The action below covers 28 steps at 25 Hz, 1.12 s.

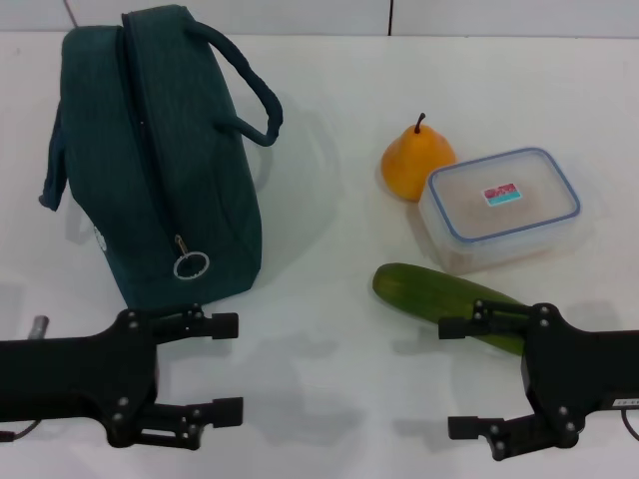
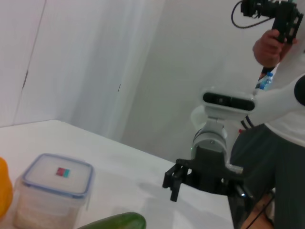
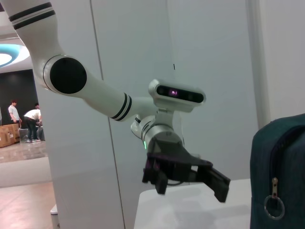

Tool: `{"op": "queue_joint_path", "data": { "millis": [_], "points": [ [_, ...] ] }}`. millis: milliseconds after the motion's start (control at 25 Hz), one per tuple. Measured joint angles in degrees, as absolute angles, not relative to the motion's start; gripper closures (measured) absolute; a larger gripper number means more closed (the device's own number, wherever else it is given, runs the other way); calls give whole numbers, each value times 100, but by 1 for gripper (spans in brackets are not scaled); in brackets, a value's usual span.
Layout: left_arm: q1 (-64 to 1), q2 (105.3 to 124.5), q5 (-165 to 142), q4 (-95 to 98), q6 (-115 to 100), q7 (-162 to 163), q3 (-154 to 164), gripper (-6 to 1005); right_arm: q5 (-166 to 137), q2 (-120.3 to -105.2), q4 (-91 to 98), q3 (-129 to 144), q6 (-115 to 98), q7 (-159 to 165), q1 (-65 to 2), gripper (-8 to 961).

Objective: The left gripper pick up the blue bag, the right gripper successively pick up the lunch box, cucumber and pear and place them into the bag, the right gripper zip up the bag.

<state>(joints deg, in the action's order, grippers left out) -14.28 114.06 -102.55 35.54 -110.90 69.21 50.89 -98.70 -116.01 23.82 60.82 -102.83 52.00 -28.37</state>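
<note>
Here the white table (image 1: 329, 60) fills nearly the whole head view, its far edge running along the top against a pale panelled wall (image 1: 499, 15). The widest bare stretch lies down the middle, between the bag and the food, and along the near side between the two arms. In the wrist views the room is plain white panels; a person (image 2: 281, 95) stands behind the right arm holding a black device, and more people stand far off in a hall.

The bag (image 1: 160, 150), dark teal-blue, stands upright at the far left with its handle (image 1: 250, 90) arching to the right and its zip shut, the ring pull (image 1: 191, 264) hanging low on the near end. Well apart to the right sits the lunch box (image 1: 504, 208), clear with a blue-rimmed lid. The cucumber (image 1: 449, 304) lies just in front of it, slanting toward the right arm, its near end hidden under that arm's upper finger. The pear (image 1: 416, 160) stands touching or just beside the box's far left corner.

The left gripper (image 1: 215, 367) hovers just in front of the bag, fingers spread wide, holding nothing. The right gripper (image 1: 469, 377) hovers near the cucumber, also spread and empty.
</note>
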Motion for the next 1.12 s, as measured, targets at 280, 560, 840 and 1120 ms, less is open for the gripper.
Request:
{"op": "queue_joint_path", "data": {
  "millis": [280, 560, 840, 1120],
  "points": [
    [-1418, 11307, -10242, 3894, -11332, 7801, 4587, 108, -9806, -11601, 2382, 6082, -10284, 5203, -2853, 84],
    [-1475, 11283, -10052, 4500, -11366, 9201, 2961, 108, -9772, -11592, 2382, 6040, -10281, 5200, -2861, 83],
    [-2034, 11108, -9954, 4796, -10856, 10646, 1678, 107, -9642, -11575, 2392, 6028, -10282, 5174, -2832, 84],
    [-2484, 10996, -11100, 5295, -9692, 12332, 1873, 107, -9640, -11575, 2398, 6029, -10263, 5162, -2849, 84]
  ]
}}
